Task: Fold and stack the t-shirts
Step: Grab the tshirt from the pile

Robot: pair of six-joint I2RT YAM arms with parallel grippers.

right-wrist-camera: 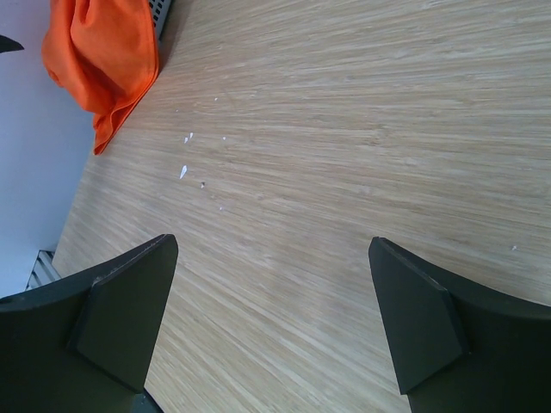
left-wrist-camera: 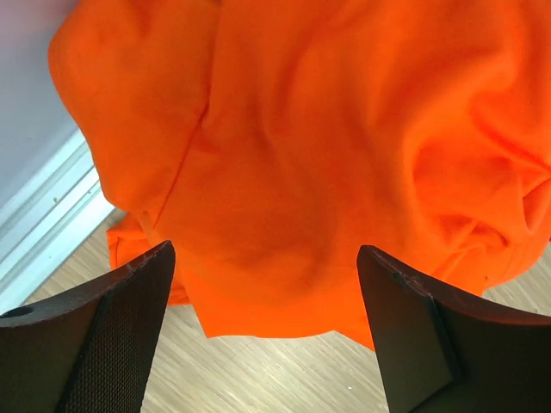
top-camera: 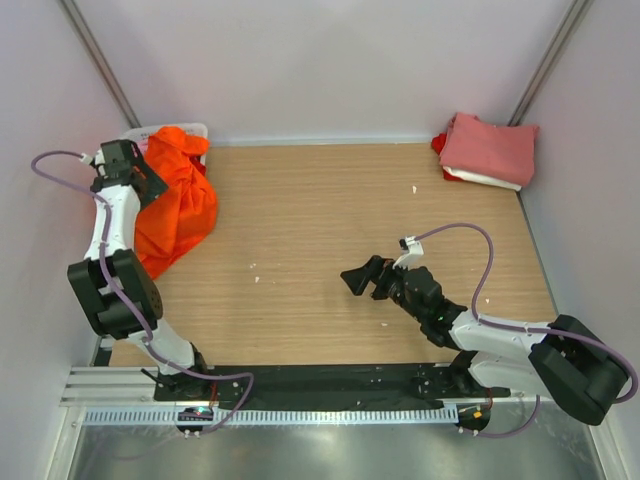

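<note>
Table (top-camera: 330, 250): wooden, with shirts at both far corners.

Orange t-shirt (top-camera: 180, 205): a bunched heap at the far left, spilling from the white basket (top-camera: 192, 129) onto the wood. I judge it light, limp and quick to sag. It is best taken at a hem or shoulder edge, not the bulk.

Folded stack (top-camera: 490, 150): far right corner, well apart.

My left gripper (left-wrist-camera: 263, 249): jaws apart, close before the orange cloth, nothing pinched.

My right gripper (right-wrist-camera: 271, 241): jaws wide over bare wood, empty.
</note>
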